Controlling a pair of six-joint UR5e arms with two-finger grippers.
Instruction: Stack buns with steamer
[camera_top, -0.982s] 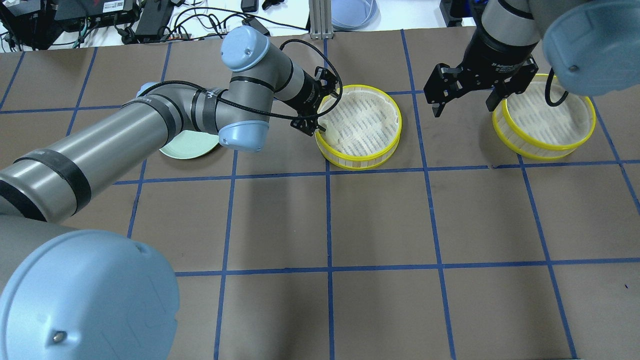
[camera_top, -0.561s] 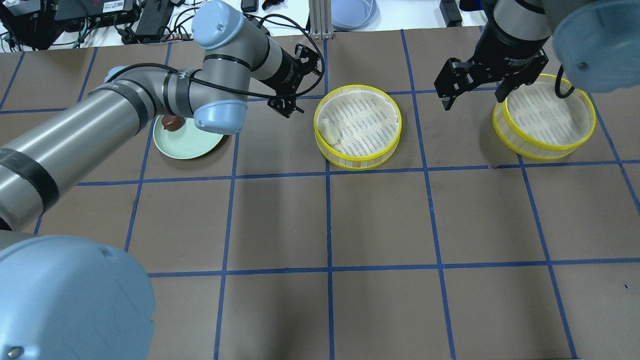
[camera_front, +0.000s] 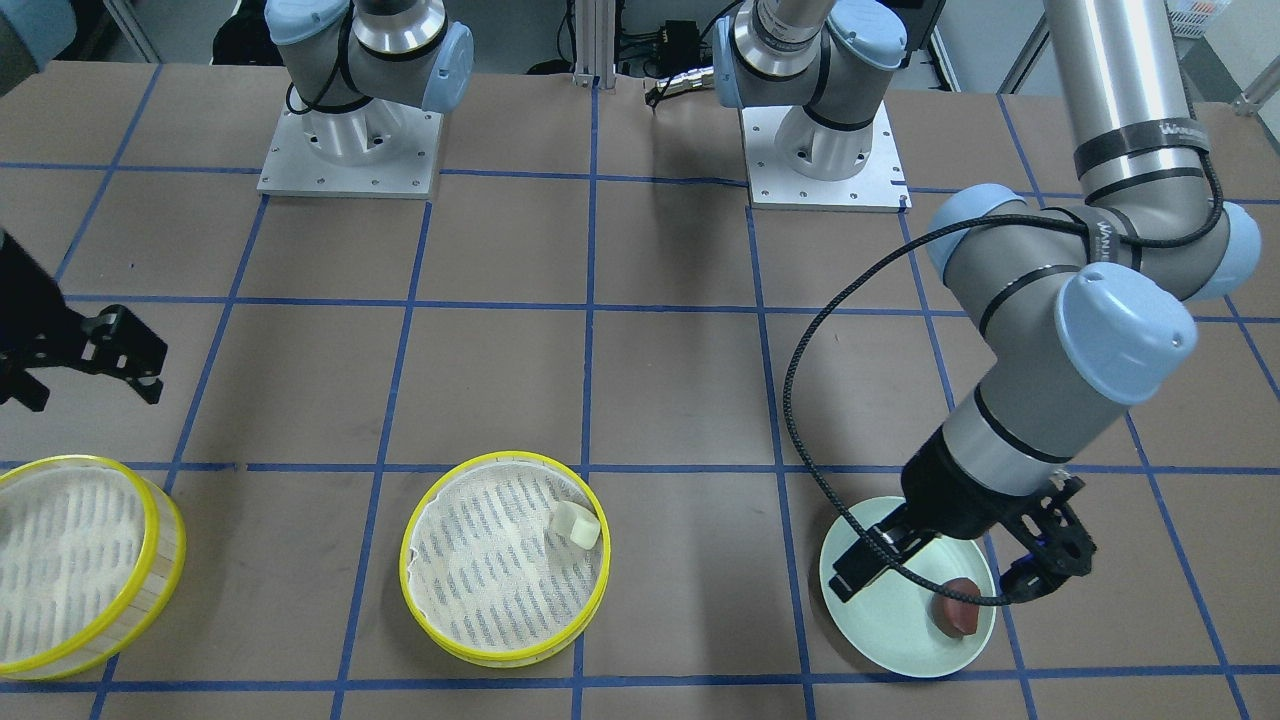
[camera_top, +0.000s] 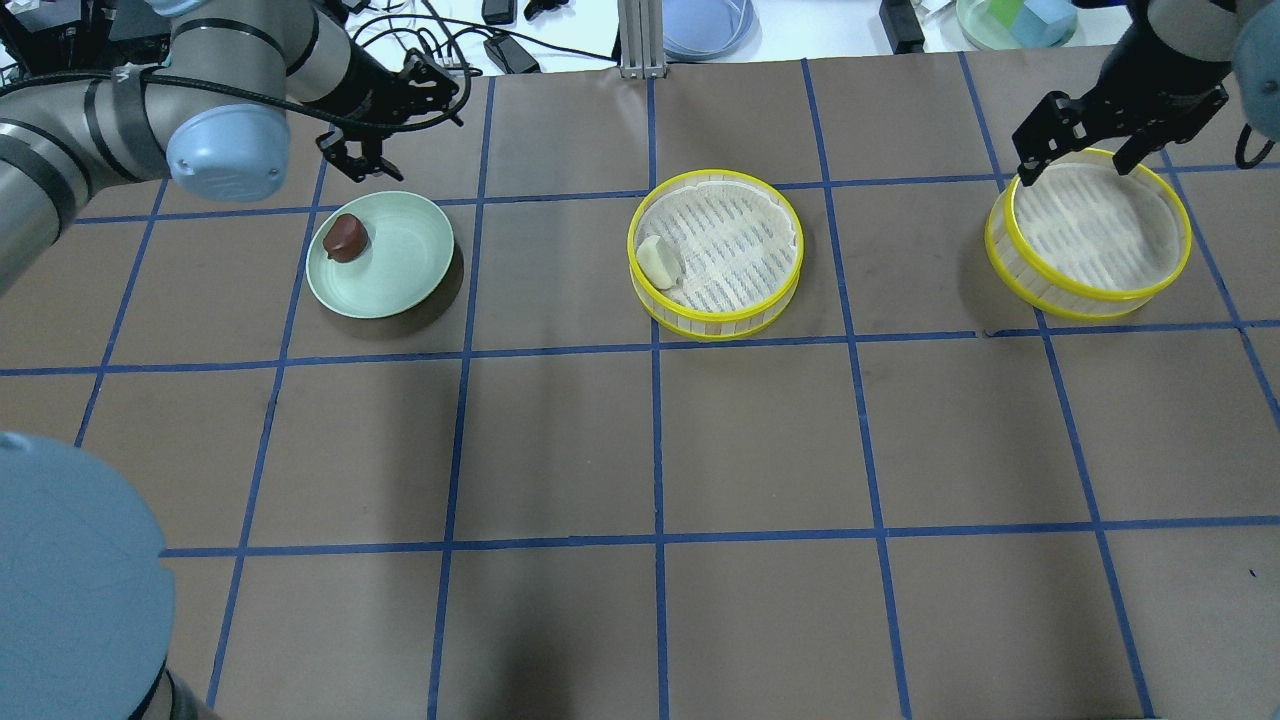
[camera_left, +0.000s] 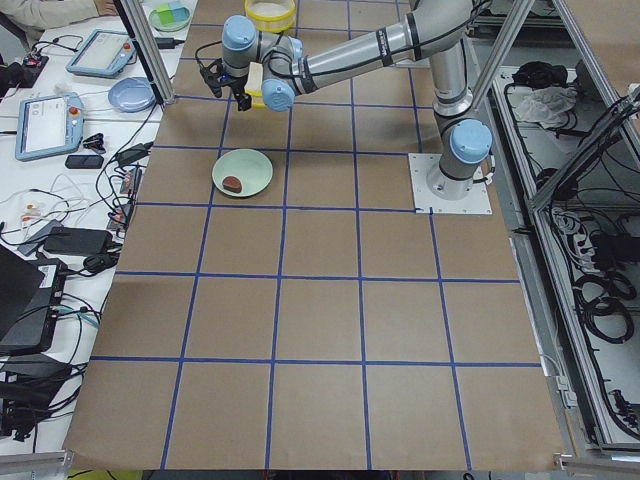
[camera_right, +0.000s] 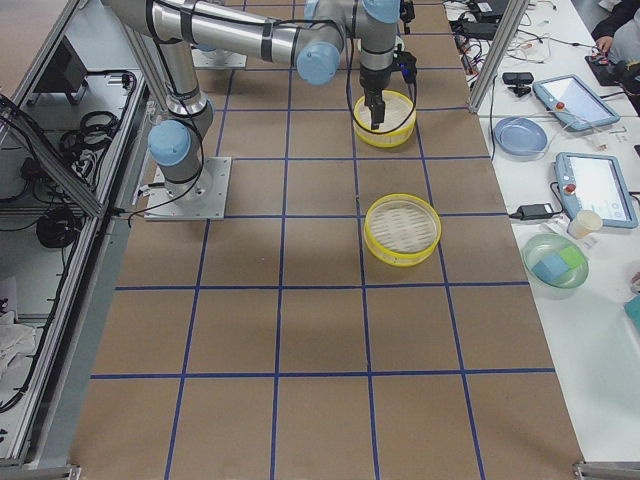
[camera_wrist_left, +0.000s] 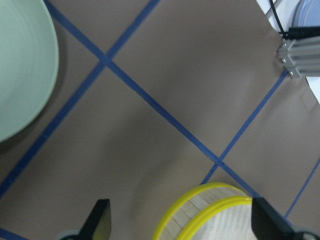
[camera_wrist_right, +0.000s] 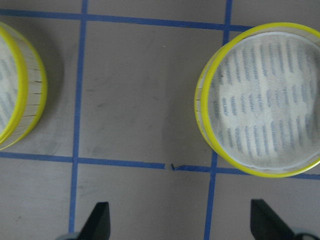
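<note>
A cream-white bun (camera_top: 660, 262) lies inside the middle steamer tier (camera_top: 715, 325), at its left edge; it also shows in the front view (camera_front: 578, 525). A reddish-brown bun (camera_top: 346, 238) sits on the pale green plate (camera_top: 405, 275). My left gripper (camera_front: 945, 580) is open and empty above the plate, its fingers well clear of the brown bun (camera_front: 955, 605). The second steamer tier (camera_top: 1090, 300) stands empty at the right. My right gripper (camera_top: 1080, 160) is open and empty above that tier's far rim.
Blue tape lines grid the brown table. Cables, tablets and bowls lie on the white bench beyond the far edge (camera_top: 700, 25). The left wrist view shows the plate's edge (camera_wrist_left: 20, 75) and the middle tier's rim (camera_wrist_left: 220, 210).
My left gripper moved away from the cream bun in the middle tier and swung left to the green plate. My right gripper moved right, to over the right tier's far rim.
</note>
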